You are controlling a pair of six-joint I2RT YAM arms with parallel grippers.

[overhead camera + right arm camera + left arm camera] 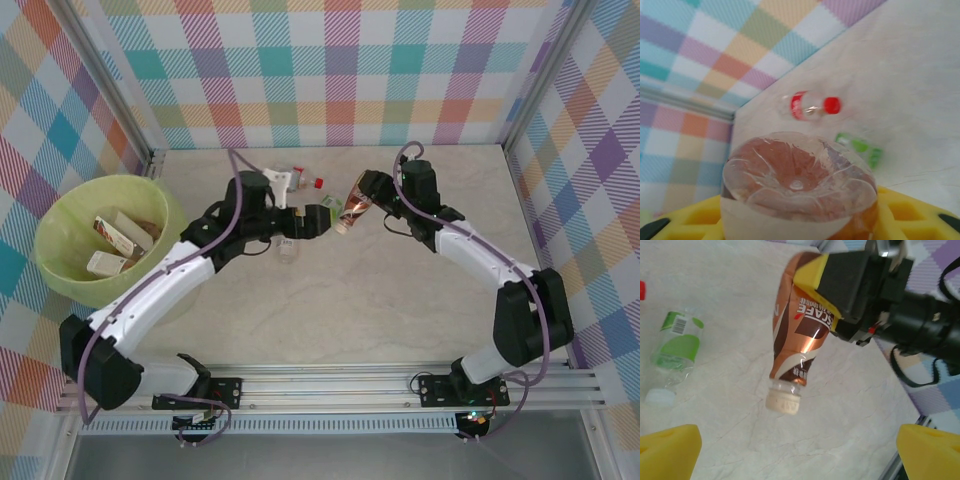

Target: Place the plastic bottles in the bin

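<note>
The brown bottle (796, 337) sits between the fingers of the right pincer (359, 193), above the far middle of the table (400, 300). It is off the surface and tilted, and its cream cap points down, toward 7 o'clock in the top view. The yellow pads grip its upper body, near the base. In the right wrist view the clear, round base faces the camera, with yellow pads on both sides of it. The left pincer (312, 221) is near the bottle, at about 8 o'clock of it, and does not touch it.

The bin (62, 215) stands at 9 o'clock on the table, well apart from both pincers. Some pale labelled pieces lie inside it, but I cannot tell their shape well. A red-capped bottle (305, 181) lies on its side at 11 o'clock of the brown bottle, close to the far wall. A green-labelled bottle (675, 347) with a white cap lies on the table between them. A clear bottle (288, 251) lies at about 7 o'clock of the left pincer.

The table is pale and looks like marble, with thin veins. Walls (330, 70) with a pastel check pattern close it at 9, 12 and 3 o'clock. A metal rail (330, 385) runs along the near edge at 6 o'clock, and both arms are fixed on it.

The right pincer is clenched on the brown bottle and carries it. The left pincer is spread wide and grasps nothing. In the left wrist view its two yellow tips sit at the lower corners, with bare table between them.
</note>
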